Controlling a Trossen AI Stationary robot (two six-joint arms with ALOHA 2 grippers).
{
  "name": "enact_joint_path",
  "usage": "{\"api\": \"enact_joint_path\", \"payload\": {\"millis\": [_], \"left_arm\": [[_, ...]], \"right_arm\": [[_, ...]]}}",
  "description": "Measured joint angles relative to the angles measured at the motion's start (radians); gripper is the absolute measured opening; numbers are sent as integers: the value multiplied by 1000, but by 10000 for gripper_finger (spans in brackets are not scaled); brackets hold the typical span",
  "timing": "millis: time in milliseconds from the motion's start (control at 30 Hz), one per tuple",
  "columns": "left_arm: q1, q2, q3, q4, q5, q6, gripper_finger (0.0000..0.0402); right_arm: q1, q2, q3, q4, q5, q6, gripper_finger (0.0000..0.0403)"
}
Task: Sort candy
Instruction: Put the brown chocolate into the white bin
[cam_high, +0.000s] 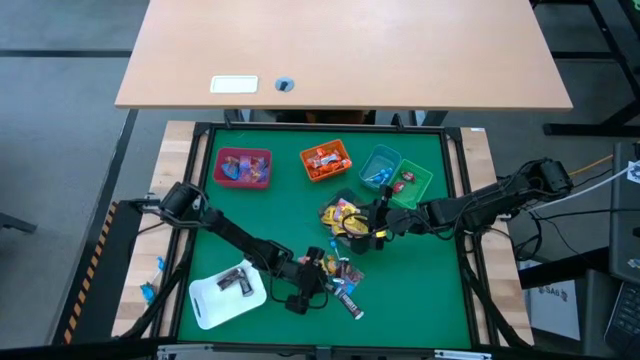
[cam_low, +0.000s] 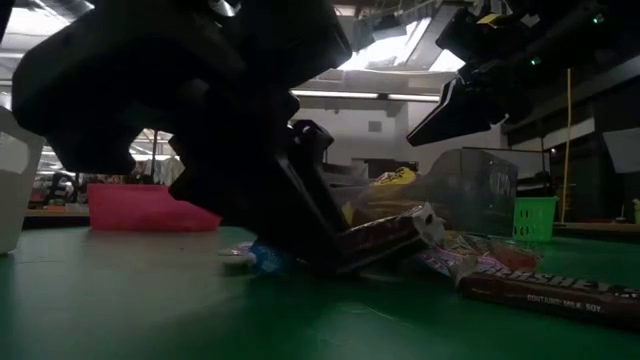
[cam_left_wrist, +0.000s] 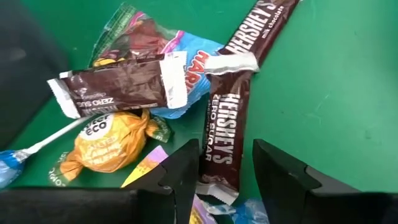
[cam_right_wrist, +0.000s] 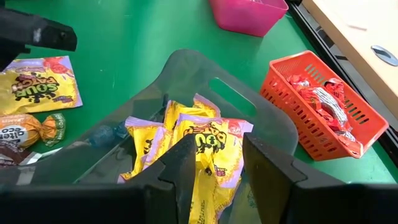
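Low view: dark left arm (cam_low: 200, 120) fills the near frame, hiding most candy (cam_low: 545, 285).
High view: left gripper (cam_high: 318, 278) at the table's six o'clock over the candy pile; right gripper (cam_high: 375, 228) at centre over the clear bin (cam_high: 345, 218).
Left wrist: fingers (cam_left_wrist: 180, 171) apart, straddling a brown Hershey's bar (cam_left_wrist: 225, 134), both ends in view.
Right wrist: fingers (cam_right_wrist: 180, 162) parted above yellow packets (cam_right_wrist: 208, 146), holding nothing.

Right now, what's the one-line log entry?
left gripper: astride Hershey's bar, grip unclear | right gripper: over clear bin, yellow packets below fingers | sorting unfinished
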Motion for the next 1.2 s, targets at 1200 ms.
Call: {"api": "enact_joint_path", "payload": {"millis": [1200], "left_arm": [[-1, -286, -1, -161, 39, -198, 58]], "right_arm": [[1, -116, -1, 6, -268, 0, 133]]}}
